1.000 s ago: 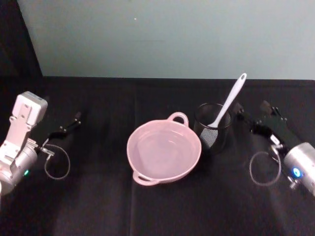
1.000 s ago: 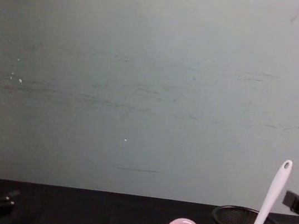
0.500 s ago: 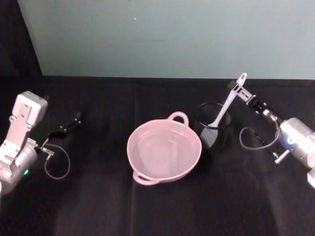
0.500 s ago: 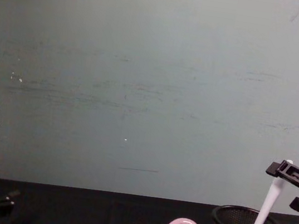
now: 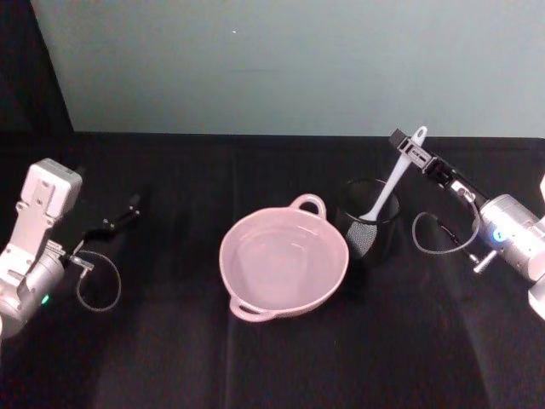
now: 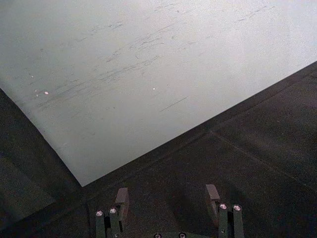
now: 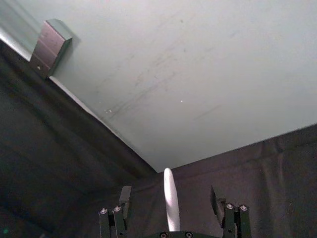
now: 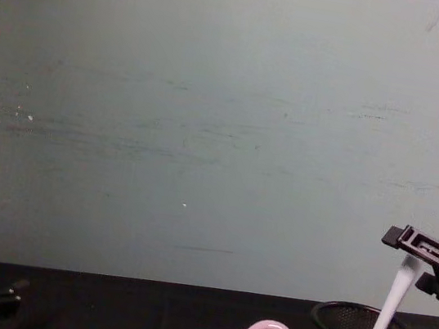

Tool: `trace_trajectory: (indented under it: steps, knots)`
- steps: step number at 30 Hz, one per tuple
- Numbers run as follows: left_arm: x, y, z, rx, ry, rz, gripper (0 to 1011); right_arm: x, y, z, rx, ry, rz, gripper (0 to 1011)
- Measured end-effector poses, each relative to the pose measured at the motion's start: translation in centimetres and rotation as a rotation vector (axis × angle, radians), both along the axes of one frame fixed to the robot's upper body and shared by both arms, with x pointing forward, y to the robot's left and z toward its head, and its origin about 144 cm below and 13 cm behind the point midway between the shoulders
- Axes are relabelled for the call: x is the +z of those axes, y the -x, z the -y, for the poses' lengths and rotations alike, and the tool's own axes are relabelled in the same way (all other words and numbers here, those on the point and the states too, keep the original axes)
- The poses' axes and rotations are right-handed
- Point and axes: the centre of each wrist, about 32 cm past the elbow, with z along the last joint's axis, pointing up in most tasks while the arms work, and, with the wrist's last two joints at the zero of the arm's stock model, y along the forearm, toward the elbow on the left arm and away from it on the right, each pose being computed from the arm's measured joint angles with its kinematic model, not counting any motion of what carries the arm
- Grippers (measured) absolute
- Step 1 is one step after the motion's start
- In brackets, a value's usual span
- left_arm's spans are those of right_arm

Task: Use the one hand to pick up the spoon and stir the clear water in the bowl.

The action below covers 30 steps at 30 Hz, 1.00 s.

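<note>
Holding the spoon (image 5: 388, 188), a mesh cup (image 5: 383, 244) flanks the bowl (image 5: 239, 256).

My right gripper (image 5: 409, 149) is at the top of the spoon (image 5: 383, 198) handle. Its fingers (image 7: 125, 196) are spread, with a gap on each side of the handle. The spoon leans in a mesh cup (image 5: 356, 243), whose rim rings the lower handle. The cup stands just beside the bowl (image 5: 232, 271), on its right. The bowl's mouth is open from above. Open black bench (image 5: 170, 349) lies in front of the bowl. A wall (image 5: 298, 68) closes the far edge. My left gripper (image 5: 126, 211) sits well apart, far left.
</note>
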Motion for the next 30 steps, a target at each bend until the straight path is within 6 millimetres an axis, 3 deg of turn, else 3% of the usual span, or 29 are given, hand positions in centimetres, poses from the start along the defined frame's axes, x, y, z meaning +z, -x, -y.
trace_trajectory:
  steps: [6, 12, 30]
  knots:
    - [0.0, 0.0, 0.0, 0.000, 0.000, 0.000, 1011, -0.5, 0.0, 0.3, 0.006, 0.056, 0.059, 997]
    - [0.0, 0.0, 0.0, 0.000, 0.000, 0.000, 1011, -0.6, 0.1, 0.5, 0.009, 0.069, 0.073, 893]
    - [0.0, 0.0, 0.0, 0.000, 0.000, 0.000, 1011, -0.2, 1.1, 0.4, 0.017, 0.078, 0.091, 313]
